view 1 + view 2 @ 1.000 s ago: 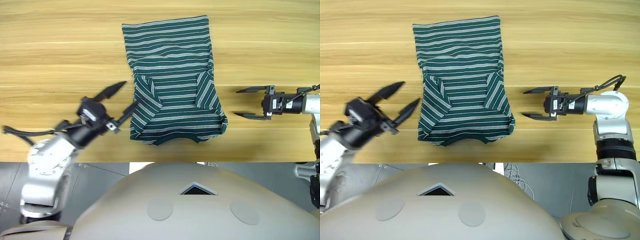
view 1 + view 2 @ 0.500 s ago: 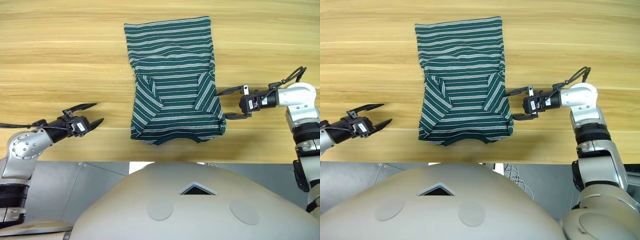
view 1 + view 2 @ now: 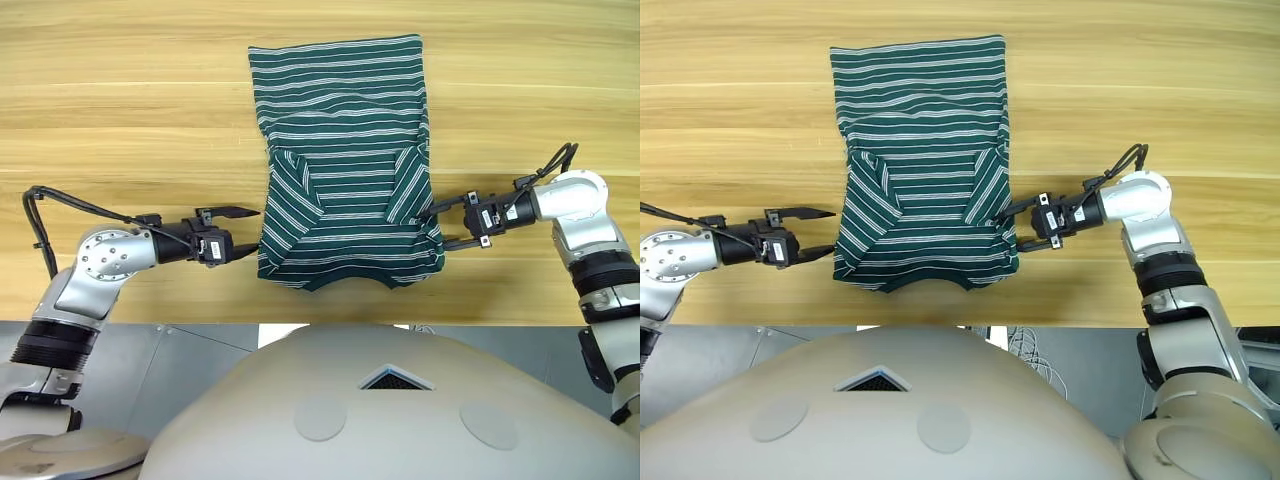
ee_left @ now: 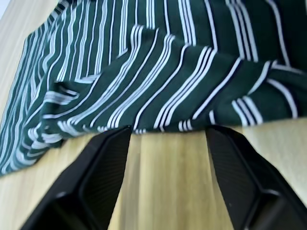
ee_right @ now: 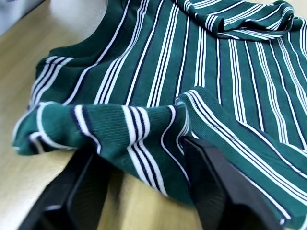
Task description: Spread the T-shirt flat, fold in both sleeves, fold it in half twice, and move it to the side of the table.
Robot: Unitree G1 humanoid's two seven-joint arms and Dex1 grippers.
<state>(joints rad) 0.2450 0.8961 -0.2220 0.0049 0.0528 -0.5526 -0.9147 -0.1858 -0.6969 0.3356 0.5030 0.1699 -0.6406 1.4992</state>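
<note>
At the left, the left gripper [image 3: 243, 231] lies low over the wooden table [image 3: 120, 100] with its jaws spread wide. Its fingertips are right at the left edge of the T-shirt [image 3: 345, 130], near the near corner. In the left wrist view the two black fingers [image 4: 103, 182] frame bare wood, and the striped edge lies just ahead of them with nothing gripped. The T-shirt is dark green with white stripes. It lies flat in the middle of the table, with its hem [image 3: 335, 45] at the far end and its neckline [image 3: 345, 282] close to the near edge. The left-hand sleeve [image 3: 295, 190] and the right-hand sleeve [image 3: 410, 185] are both turned in over the body, so the shirt forms a long, narrow panel. At the right, the right gripper [image 3: 444, 223] is at the matching near corner, also with its jaws apart. In the right wrist view its fingers [image 5: 211, 191] straddle a bunched lip of fabric that sits between them but is not yet pinched. Spreading the shirt and folding in the sleeves look finished. Both halving folds and the move to the table's side are left to do. The two grippers seem placed to take the near corners for the first fold toward the hem.
</note>
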